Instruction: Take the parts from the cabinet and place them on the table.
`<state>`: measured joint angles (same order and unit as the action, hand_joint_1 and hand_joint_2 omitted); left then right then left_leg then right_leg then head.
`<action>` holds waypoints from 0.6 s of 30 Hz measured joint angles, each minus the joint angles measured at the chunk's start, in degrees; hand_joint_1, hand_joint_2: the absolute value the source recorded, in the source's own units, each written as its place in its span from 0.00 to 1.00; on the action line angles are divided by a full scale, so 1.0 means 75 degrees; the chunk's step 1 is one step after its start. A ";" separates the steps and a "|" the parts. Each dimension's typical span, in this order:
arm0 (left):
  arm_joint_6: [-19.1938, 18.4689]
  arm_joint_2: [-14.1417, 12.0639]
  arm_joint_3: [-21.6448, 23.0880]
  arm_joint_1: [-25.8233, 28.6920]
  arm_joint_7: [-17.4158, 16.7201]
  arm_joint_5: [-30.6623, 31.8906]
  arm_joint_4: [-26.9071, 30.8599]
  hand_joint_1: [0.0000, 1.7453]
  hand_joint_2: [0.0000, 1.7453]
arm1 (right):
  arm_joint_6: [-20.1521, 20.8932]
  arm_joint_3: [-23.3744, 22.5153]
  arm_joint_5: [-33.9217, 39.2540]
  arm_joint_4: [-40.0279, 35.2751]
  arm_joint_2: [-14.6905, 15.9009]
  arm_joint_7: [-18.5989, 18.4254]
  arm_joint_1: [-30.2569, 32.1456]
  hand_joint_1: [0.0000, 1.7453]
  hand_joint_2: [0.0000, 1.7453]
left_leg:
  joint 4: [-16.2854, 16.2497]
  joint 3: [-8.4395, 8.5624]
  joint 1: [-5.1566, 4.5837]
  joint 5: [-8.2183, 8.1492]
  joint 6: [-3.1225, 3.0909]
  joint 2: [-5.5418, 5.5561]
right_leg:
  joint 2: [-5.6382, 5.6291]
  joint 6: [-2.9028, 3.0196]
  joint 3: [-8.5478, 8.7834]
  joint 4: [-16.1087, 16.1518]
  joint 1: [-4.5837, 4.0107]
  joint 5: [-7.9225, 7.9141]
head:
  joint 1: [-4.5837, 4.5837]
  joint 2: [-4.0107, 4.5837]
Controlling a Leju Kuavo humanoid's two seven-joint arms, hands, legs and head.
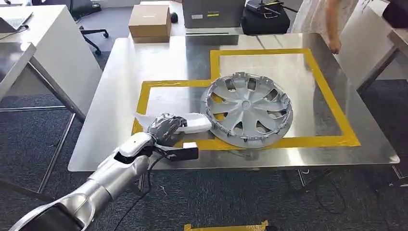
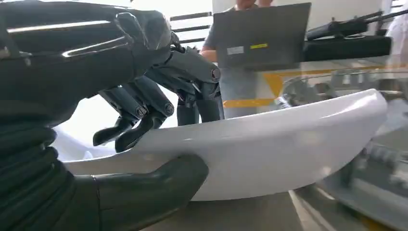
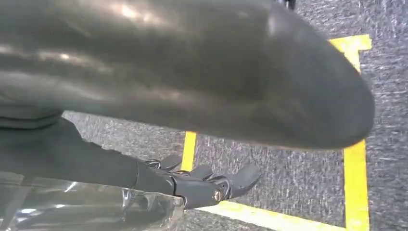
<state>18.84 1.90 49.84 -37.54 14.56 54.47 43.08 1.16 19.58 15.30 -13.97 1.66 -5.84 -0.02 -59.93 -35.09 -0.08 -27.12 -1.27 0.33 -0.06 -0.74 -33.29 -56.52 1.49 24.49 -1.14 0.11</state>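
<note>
A white curved plastic part lies low over the steel table, inside the front left of the yellow tape outline. My left hand grips it. In the left wrist view the thumb sits under the white part and the dark fingers curl over its edge. A silver hubcap lies flat just right of the part, its rim close to the part's tip. My right hand hangs beside my body over the carpet, fingers loosely apart and holding nothing.
A cardboard box and grey and black cases stand at the table's far edge. A person stands at the far right corner. White tables flank both sides. Yellow floor tape marks the carpet.
</note>
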 joint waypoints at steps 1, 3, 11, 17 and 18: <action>0.0000 0.0000 0.0055 -0.0001 0.0003 -0.0015 0.0020 1.00 1.00 | 0.0000 0.0012 0.0006 0.0000 0.0000 0.0003 0.0004 0.00 0.00 | -0.0556 -0.0253 0.0033 -0.0299 0.0047 -0.0004 | -0.0002 0.0007 -0.0002 0.0000 -0.0004 0.0006 | -0.0006 0.0000; 0.0009 0.0020 0.0245 0.0047 0.0003 -0.0061 0.0044 1.00 1.00 | -0.0047 0.0070 0.0044 0.0000 0.0009 0.0076 0.0042 0.00 0.00 | -0.1885 -0.0888 0.0061 -0.0791 0.0104 -0.0007 | -0.0003 0.0010 -0.0007 -0.0003 -0.0022 0.0010 | 0.0000 0.0000; 0.0096 0.0114 0.0647 0.0104 -0.0161 -0.0335 0.0195 0.00 0.00 | -0.0300 0.0134 0.0219 0.0018 -0.0102 0.0329 0.0041 0.00 0.00 | 0.0327 0.0166 -0.0041 0.0271 -0.0187 -0.0020 | -0.0019 -0.0061 -0.0045 -0.0016 -0.0110 0.0006 | 0.0006 0.0000; 0.0096 0.0213 0.0836 0.0024 -0.0484 -0.0457 0.0210 0.00 0.00 | -0.0373 0.0143 0.0434 0.0035 -0.0006 0.0143 0.0256 0.00 0.00 | 0.0563 0.0261 0.0008 0.0427 -0.0322 -0.0026 | -0.0006 -0.0056 -0.0723 -0.1395 -0.0106 0.0655 | 0.0038 0.0000; 0.0096 0.0213 0.0868 0.0036 -0.0504 -0.0457 0.0210 0.00 0.00 | -0.0417 0.0146 0.0475 -0.0003 0.0015 0.0084 0.0309 0.00 0.00 | 0.0560 0.0252 0.0006 0.0424 -0.0326 -0.0028 | -0.0006 -0.0049 -0.1030 -0.2028 -0.0104 0.0874 | 0.0035 0.0000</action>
<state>19.56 3.50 56.35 -37.27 10.77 51.04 44.65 -1.97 20.68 18.86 -13.99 1.77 -5.20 2.30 -55.73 -33.20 -0.03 -23.94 -3.71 0.13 -0.11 -1.11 -41.02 -71.73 0.71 31.04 -0.87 0.11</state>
